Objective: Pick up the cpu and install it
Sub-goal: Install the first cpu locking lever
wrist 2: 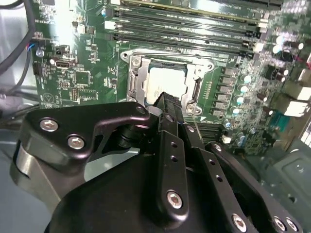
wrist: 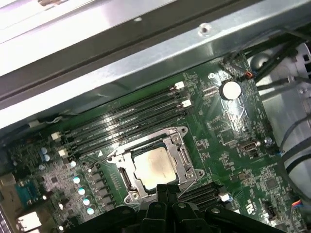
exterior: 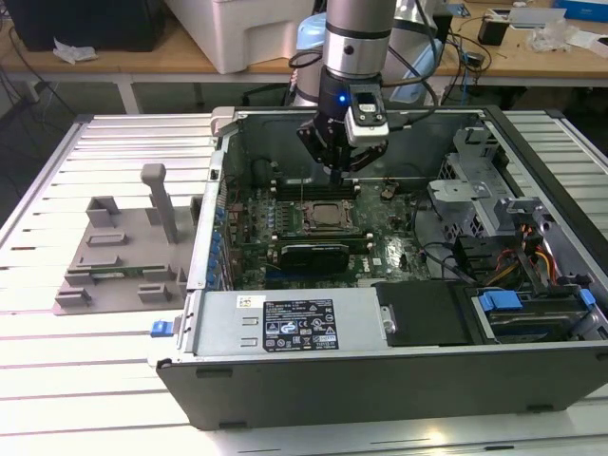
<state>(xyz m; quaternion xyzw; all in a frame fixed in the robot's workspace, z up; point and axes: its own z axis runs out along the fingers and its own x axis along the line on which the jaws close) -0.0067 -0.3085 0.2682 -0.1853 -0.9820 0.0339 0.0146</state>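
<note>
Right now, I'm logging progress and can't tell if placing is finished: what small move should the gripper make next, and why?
Probably lift straight up slightly: the silvery square cpu already lies flat in the metal socket frame, and the shut black gripper hangs just above it.

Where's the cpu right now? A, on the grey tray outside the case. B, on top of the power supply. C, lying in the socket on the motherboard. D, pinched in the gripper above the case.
C: in the first wrist view the cpu lies flat inside the socket on the motherboard, with the gripper over its edge.
</note>
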